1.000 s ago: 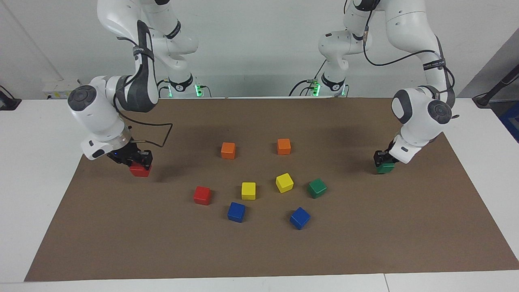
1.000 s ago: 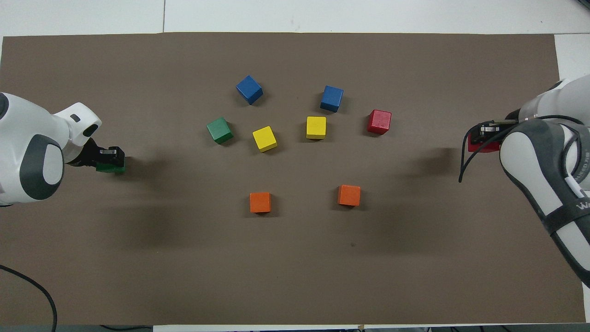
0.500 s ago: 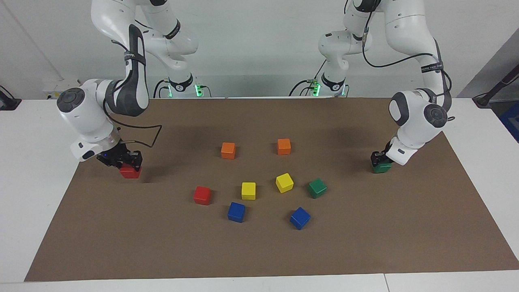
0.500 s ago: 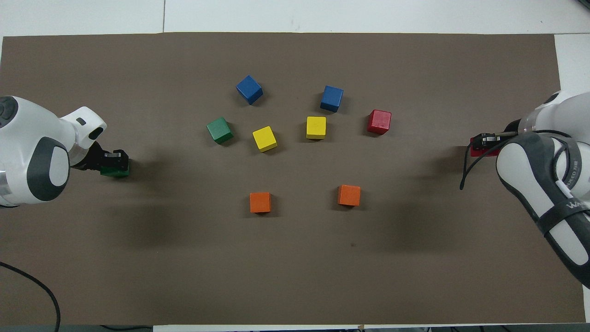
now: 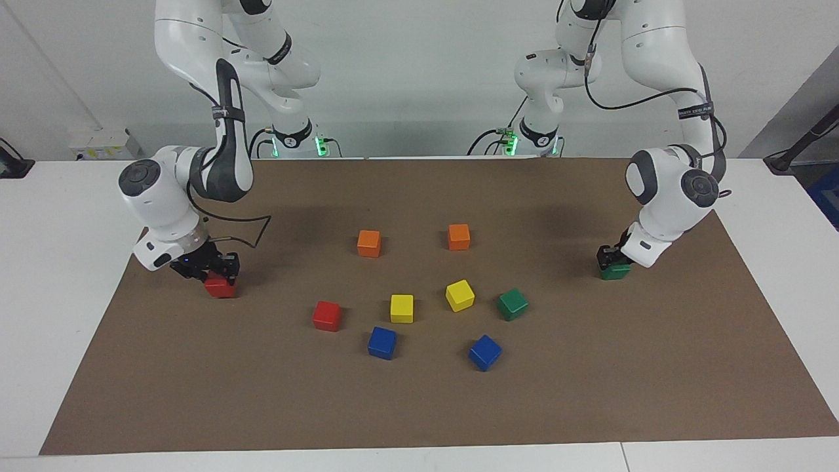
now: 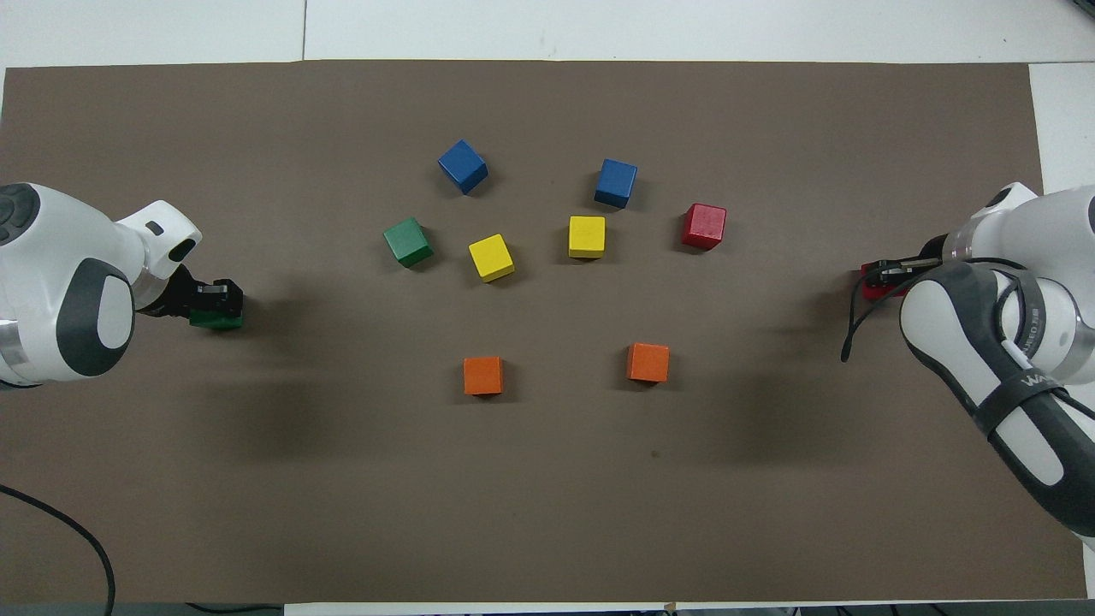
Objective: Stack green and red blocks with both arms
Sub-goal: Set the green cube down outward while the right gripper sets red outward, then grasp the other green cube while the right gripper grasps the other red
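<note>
At worktop ends, left tool releasing green block; right tool clamped on red block, both low over mat

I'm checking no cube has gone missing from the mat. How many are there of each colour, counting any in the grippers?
Red cubes: 2
Green cubes: 2
Yellow cubes: 2
Blue cubes: 2
Orange cubes: 2
Total: 10
</note>
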### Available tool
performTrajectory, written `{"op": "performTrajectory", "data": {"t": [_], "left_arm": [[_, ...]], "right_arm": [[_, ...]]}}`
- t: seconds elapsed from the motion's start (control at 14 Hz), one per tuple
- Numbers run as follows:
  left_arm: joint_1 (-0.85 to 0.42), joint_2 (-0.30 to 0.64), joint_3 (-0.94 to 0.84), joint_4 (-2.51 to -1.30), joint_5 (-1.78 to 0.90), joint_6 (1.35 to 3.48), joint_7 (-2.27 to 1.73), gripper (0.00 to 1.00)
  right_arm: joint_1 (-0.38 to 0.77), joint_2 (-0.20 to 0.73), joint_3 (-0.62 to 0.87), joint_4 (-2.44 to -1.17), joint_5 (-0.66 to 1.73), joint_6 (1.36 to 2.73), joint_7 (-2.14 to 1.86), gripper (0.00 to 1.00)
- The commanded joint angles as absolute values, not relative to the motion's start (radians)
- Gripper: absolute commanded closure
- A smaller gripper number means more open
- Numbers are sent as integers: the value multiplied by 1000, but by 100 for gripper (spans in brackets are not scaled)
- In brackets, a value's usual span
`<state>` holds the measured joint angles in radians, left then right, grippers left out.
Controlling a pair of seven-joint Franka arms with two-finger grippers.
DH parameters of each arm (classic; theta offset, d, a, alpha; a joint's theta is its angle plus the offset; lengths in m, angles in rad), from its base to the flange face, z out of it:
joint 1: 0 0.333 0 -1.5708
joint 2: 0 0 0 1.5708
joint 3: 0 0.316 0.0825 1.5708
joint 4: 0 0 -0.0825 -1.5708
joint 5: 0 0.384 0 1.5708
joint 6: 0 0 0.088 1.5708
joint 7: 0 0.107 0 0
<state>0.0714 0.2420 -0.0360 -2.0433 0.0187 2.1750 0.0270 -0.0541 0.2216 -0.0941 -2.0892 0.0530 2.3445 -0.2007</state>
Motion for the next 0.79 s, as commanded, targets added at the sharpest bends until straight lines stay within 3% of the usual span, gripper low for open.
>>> {"op": "performTrajectory", "data": {"t": [0.0,0.21,0.43,0.5,0.57,0.71], "left_arm": [[69,230,-38,-2007,18,2159,18,0],[55,244,-44,-1838,-35,1993,3,0],[-61,282,-40,-1737,-87,1973,-246,0],[-87,293,-40,-1708,-89,1967,-286,0],[-125,302,-38,-1692,-94,1967,-345,0],[-227,383,-32,-1598,-57,1910,-565,0]], "right_arm": [[-60,207,-84,-2128,52,2384,-232,100],[-60,207,-84,-2148,52,2385,-238,100],[-63,204,-84,-2155,52,2381,-261,100],[-60,204,-86,-2155,52,2379,-255,24],[-58,206,-86,-2151,52,2373,-250,0],[-57,210,-86,-2132,49,2373,-256,0]]}}
